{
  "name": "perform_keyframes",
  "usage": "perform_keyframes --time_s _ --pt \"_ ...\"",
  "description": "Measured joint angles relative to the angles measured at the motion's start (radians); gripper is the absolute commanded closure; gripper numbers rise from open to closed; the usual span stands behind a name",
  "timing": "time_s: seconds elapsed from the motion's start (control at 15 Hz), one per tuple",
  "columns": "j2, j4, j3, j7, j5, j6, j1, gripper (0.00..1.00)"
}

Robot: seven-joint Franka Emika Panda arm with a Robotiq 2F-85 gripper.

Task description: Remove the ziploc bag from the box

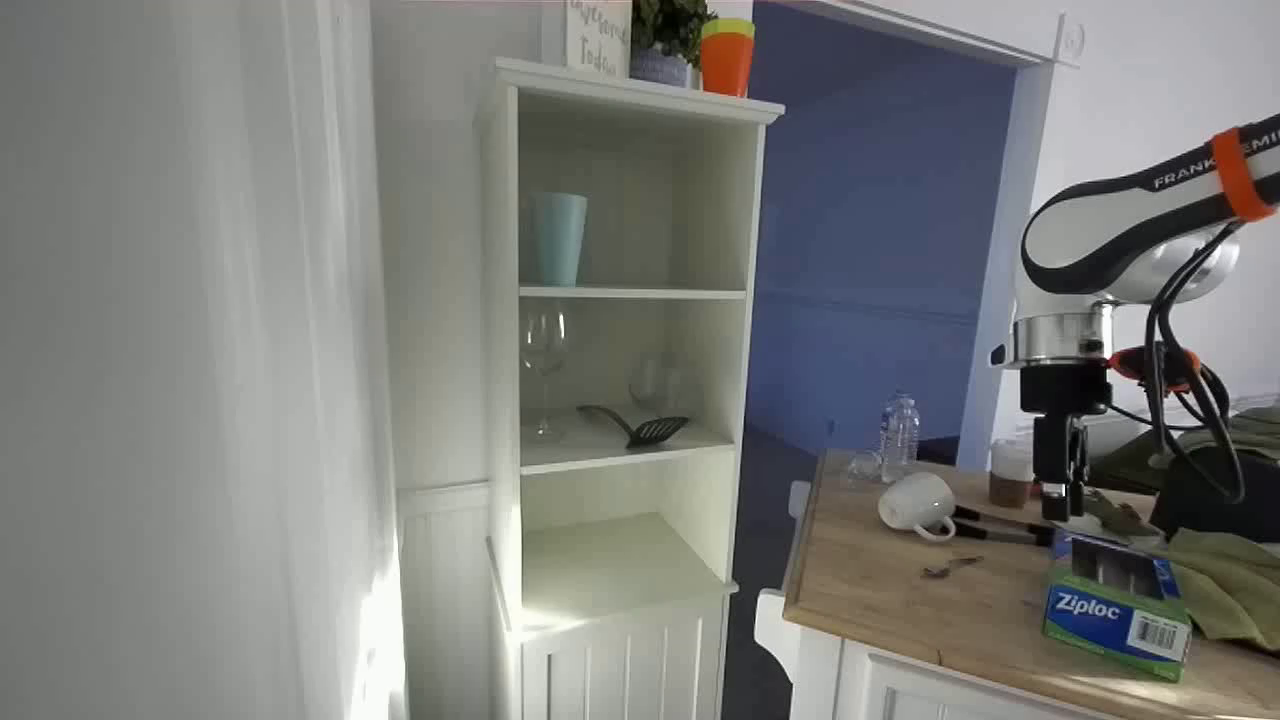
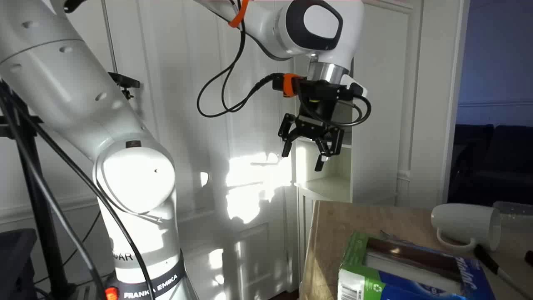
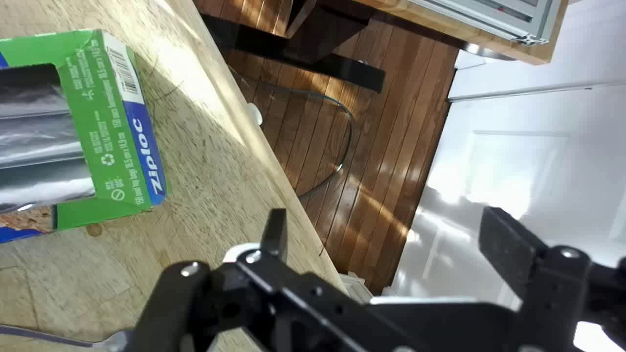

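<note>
The box (image 1: pixel 1085 608) is a blue and green Ziploc carton lying on the wooden tabletop. It also shows in an exterior view (image 2: pixel 368 285) and at the left of the wrist view (image 3: pixel 107 146). Its top has a wide cut-out opening. Shiny grey-white plastic, the ziploc bag (image 3: pixel 44 137), shows inside the opening; single bags cannot be told apart. It looks whitish in an exterior view (image 2: pixel 404 266). My gripper (image 2: pixel 302 157) is open and empty, above the table and apart from the box. In the wrist view its fingers (image 3: pixel 384 232) are wide apart, over the table's edge.
A white mug (image 1: pixel 912 500) lies on its side beside dark-handled tongs (image 1: pixel 1000 532). A clear bottle (image 1: pixel 898 435), a cup of brown liquid (image 1: pixel 1010 478) and green cloth (image 1: pixel 1235 580) are on the table. A small metal item (image 1: pixel 950 568) lies near the mug. A white shelf unit (image 1: pixel 630 460) stands beyond.
</note>
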Motion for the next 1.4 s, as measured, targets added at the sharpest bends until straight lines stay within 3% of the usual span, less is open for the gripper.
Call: perform_keyframes --time_s 0.8,1.13,1.4 --pt "0.000 0.000 0.004 0.001 -0.001 0.012 -0.005 0.00" --pt "-0.014 0.000 0.002 0.040 -0.001 0.231 -0.060 0.00" --pt "-0.054 -0.002 -0.018 0.101 -0.003 0.313 -0.155 0.00"
